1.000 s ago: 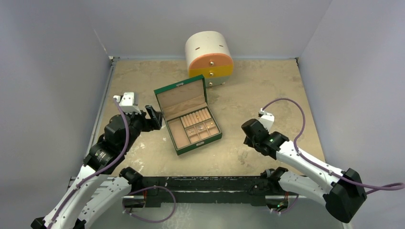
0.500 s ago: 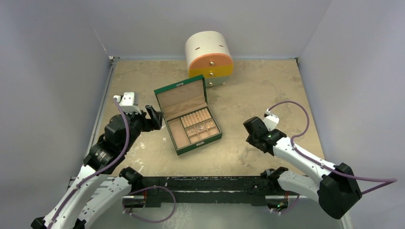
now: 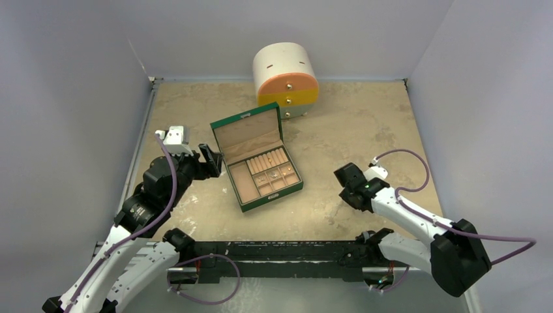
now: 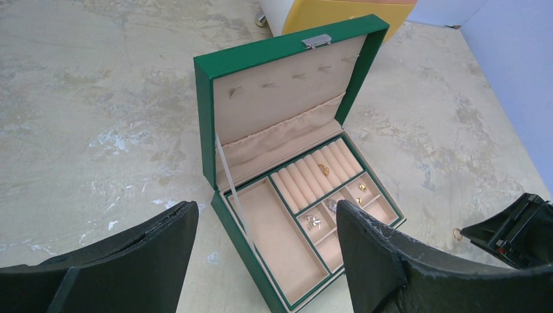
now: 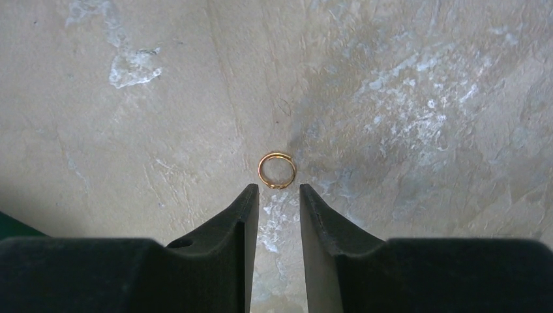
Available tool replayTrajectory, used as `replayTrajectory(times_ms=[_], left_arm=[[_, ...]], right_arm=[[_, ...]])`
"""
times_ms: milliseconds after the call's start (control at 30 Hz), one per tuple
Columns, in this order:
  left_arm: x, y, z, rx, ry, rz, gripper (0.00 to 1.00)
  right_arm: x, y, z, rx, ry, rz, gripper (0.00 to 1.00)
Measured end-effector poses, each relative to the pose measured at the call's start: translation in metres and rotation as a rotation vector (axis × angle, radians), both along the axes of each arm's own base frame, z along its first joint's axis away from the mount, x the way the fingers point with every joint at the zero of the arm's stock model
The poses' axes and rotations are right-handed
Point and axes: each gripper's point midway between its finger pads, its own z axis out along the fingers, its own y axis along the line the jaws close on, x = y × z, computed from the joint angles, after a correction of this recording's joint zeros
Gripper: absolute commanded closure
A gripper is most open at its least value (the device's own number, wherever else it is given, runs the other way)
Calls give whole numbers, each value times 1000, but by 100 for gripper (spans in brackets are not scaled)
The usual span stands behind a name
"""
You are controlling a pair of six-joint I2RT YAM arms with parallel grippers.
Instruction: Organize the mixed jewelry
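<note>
Gold ring [image 5: 277, 170], unseen from above, just beyond right hand [image 5: 279, 189], tips narrowly parted, left hand [image 4: 266, 210] spread wide.

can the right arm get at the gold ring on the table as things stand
Probably yes: the gold ring lies flat on the table just past the right claw tips, nothing between them.

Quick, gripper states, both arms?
Left gripper: wide open, empty.
Right gripper: narrowly open, empty; gold ring lies just beyond its tips.

Top overhead; left wrist toward box [image 4: 280, 98]; right wrist near table [image 5: 391, 98].
</note>
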Motion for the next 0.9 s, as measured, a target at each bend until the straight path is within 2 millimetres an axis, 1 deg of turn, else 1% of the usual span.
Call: replayTrajectory(times_ms=[200,700,900], left_arm=[[0,0,0,0,0,0,23],[0,0,0,0,0,0,23],[0,0,0,0,0,0,23]], right_arm=[[-6,0,-7,26,18,-51,69],[-4,-2,-7,59,-1,-130,70],[-5,-4,-12,53,14,-152,71]])
